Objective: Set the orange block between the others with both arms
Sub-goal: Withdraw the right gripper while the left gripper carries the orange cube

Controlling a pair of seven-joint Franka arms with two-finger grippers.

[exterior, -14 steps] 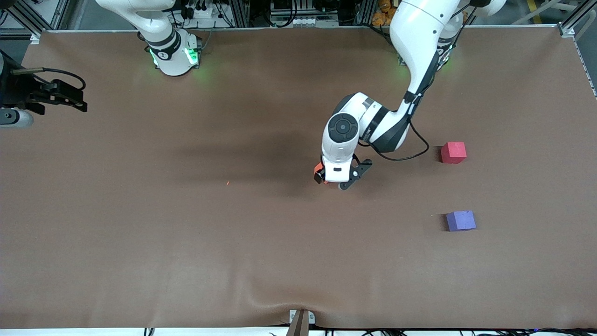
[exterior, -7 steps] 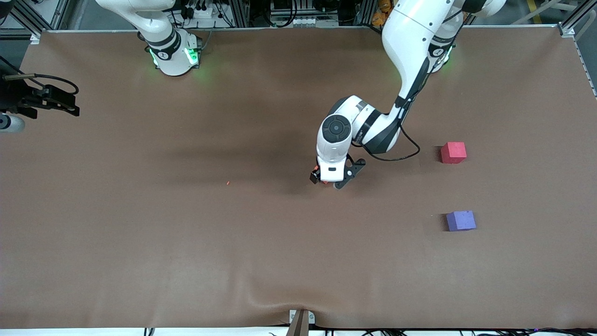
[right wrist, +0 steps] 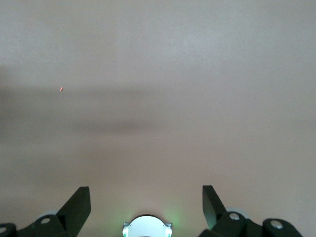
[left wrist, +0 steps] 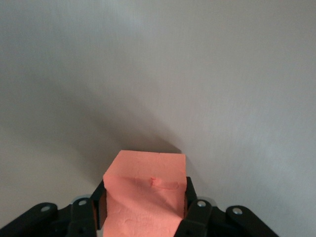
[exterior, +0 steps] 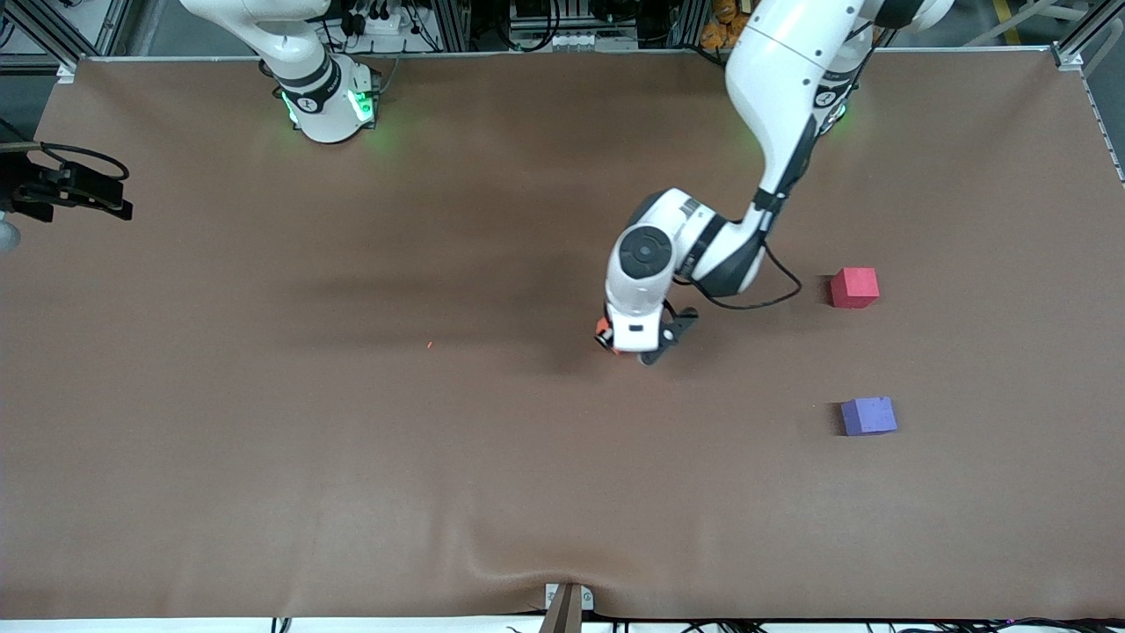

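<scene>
The orange block (left wrist: 148,173) sits between the fingers of my left gripper (left wrist: 144,210), which is shut on it. In the front view the left gripper (exterior: 629,345) is low over the middle of the table, and only a corner of the orange block (exterior: 603,330) shows beside the hand. The pinkish-red cube (exterior: 854,287) and the purple cube (exterior: 869,416) lie toward the left arm's end, the purple one nearer the front camera, with a gap between them. My right gripper (exterior: 104,195) waits at the right arm's end of the table; its fingers (right wrist: 79,202) stand open and hold nothing.
A tiny orange crumb (exterior: 430,345) lies on the brown cloth toward the right arm's side of the block. The cloth bulges in a fold (exterior: 527,576) by a bracket (exterior: 567,603) at the front edge. The right arm's green-lit base (right wrist: 146,226) shows between its fingers.
The left gripper has closed on the orange block, and its arm shifted slightly. The right gripper has drifted farther toward its end of the table.
</scene>
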